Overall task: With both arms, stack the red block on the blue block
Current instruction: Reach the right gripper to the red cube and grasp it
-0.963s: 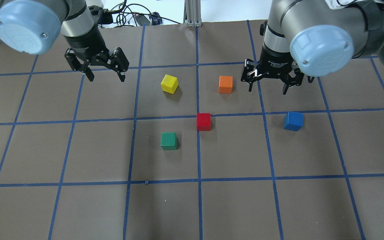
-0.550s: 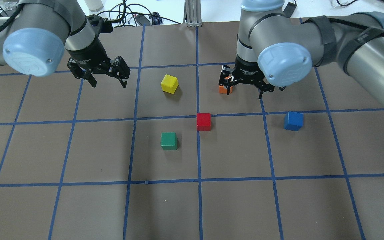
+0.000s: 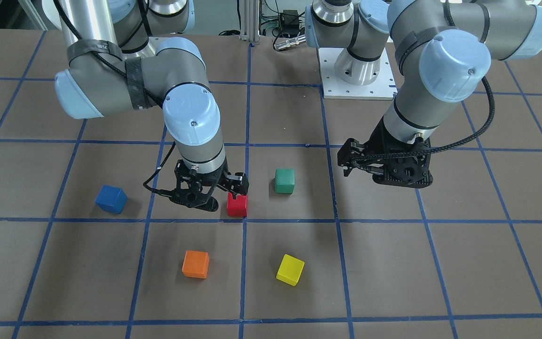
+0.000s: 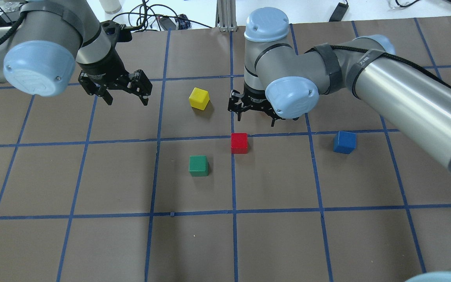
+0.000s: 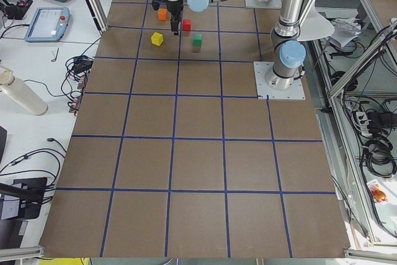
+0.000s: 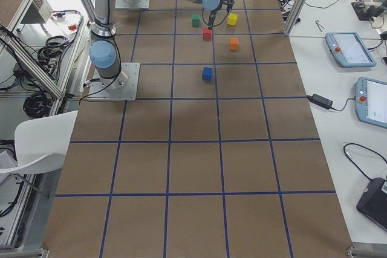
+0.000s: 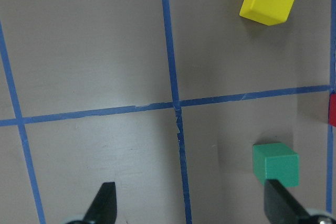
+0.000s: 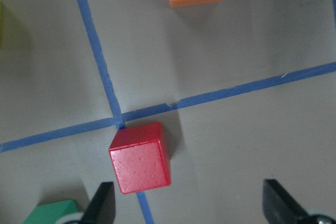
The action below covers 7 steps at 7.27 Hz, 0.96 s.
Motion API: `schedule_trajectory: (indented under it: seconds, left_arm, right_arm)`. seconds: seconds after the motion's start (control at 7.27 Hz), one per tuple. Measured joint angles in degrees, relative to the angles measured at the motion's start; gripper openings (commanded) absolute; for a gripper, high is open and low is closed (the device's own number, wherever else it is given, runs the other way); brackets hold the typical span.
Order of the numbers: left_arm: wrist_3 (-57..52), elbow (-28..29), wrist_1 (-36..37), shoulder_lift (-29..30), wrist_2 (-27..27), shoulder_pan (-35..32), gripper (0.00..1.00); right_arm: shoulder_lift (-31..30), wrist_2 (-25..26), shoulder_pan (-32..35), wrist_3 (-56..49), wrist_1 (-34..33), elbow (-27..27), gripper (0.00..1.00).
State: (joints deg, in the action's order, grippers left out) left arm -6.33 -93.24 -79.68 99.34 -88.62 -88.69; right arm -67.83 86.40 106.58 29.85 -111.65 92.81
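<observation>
The red block [image 4: 239,143] sits on a blue tape crossing at the table's middle. The blue block [image 4: 344,141] stands alone about one grid cell to its right. My right gripper [image 4: 257,120] hangs open just beyond the red block, above the table. In the right wrist view the red block [image 8: 140,157] lies left of centre, close to the left one of the two fingers [image 8: 102,205]. My left gripper [image 4: 127,101] is open and empty, high at the far left. Its wrist view catches only the red block's edge [image 7: 333,109].
A yellow block [image 4: 199,98] lies beyond the red one and a green block [image 4: 198,165] in front of it to the left. The orange block [image 3: 195,263] is hidden behind my right arm in the overhead view. Blue tape lines grid the brown table [image 4: 249,243].
My right arm has swung left, from near the blue block's column past the orange block to just beyond the red block. My left gripper has barely shifted. No block has moved.
</observation>
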Motion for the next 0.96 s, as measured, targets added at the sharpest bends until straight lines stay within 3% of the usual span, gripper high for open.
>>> schedule_trajectory:
  seconds: [0.28,0.96]
  left_arm:
    - [0.0,-0.01,-0.11,-0.02,-0.27,0.0,1.0]
    - [0.0,-0.04,-0.19,-0.02,-0.41,0.06,1.0]
  right_arm:
    - [2.12,-2.86,0.83,0.2,-2.26,0.0,1.0]
    - [7.43,-2.62,3.27,-1.89,-5.36,0.05,0.98]
